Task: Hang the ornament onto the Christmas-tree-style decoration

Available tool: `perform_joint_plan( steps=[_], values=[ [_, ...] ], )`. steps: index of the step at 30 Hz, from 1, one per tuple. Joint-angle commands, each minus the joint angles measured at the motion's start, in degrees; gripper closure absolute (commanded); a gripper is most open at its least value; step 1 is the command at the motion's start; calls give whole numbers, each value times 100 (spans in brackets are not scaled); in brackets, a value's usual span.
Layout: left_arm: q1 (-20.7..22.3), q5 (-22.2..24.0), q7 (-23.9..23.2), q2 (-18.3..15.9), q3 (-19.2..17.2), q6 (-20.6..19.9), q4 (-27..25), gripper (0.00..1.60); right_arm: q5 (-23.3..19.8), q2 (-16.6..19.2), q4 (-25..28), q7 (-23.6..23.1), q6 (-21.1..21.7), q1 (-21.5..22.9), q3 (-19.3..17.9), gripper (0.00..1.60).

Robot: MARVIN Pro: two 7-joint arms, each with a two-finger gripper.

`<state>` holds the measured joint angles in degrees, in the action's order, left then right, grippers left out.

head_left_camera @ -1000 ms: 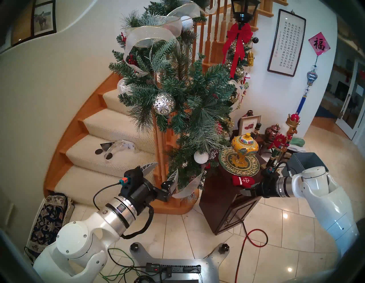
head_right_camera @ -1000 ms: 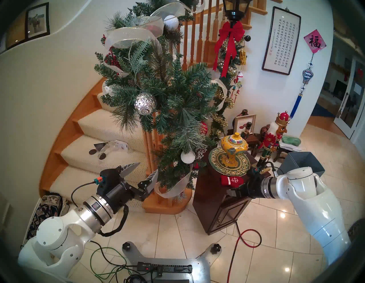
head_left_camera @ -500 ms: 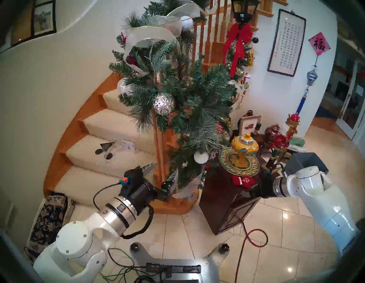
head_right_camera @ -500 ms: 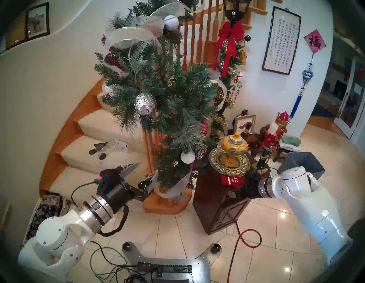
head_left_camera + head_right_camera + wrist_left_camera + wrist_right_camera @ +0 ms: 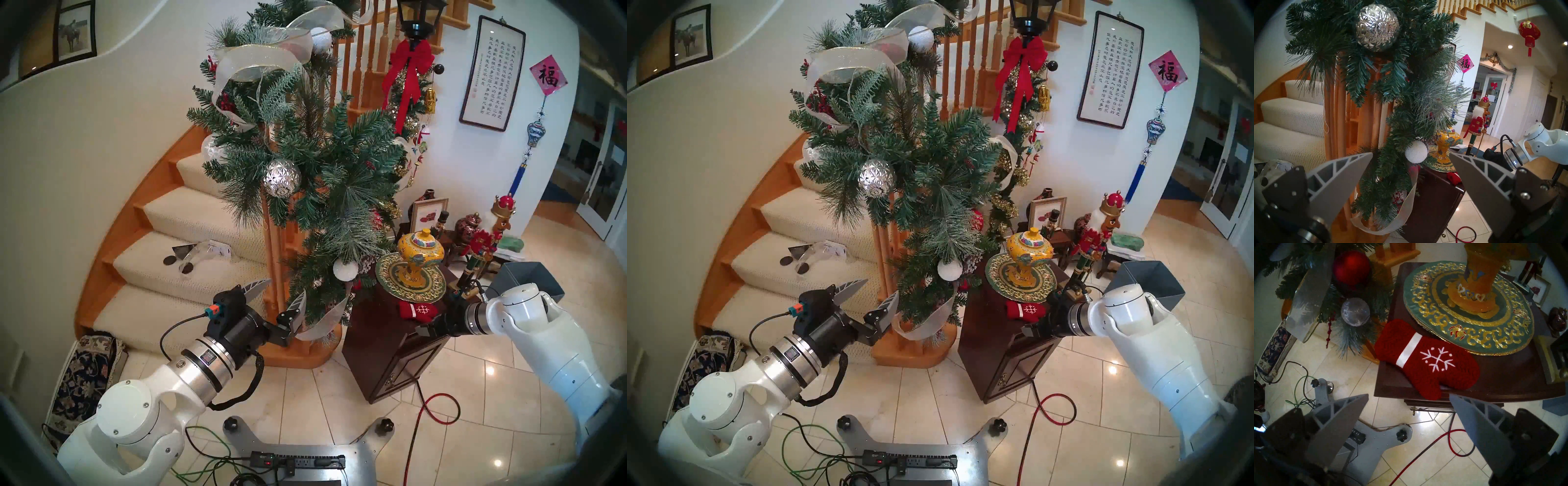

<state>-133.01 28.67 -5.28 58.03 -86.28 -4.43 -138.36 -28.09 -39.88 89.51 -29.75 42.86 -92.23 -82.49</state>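
Tiled stair hall — red mitten (image 5: 1425,360) on dark cabinet (image 5: 1500,385), both hands (image 5: 1410,162) (image 5: 1408,402) spread, empty

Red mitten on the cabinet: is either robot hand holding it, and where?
Nothing is held. The mitten lies free; the right end effector is open just short of it, the left end effector open too.

Carpeted curved staircase (image 5: 190,220), tiled floor (image 5: 475,390)

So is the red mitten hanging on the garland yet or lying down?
Lying flat: the red mitten rests on the dark wooden cabinet, apart from the garland.
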Motion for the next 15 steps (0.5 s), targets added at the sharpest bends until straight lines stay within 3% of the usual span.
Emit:
perform_joint_plan(
  steps=[1,15],
  values=[
    [2,-5,9,11,-4,16,-50,0,66,17,-111,-6,-106,302,5,0],
    [1,-6,9,11,-4,16,-50,0,140,-22,-386,-138,-148,508,124,0]
  ],
)
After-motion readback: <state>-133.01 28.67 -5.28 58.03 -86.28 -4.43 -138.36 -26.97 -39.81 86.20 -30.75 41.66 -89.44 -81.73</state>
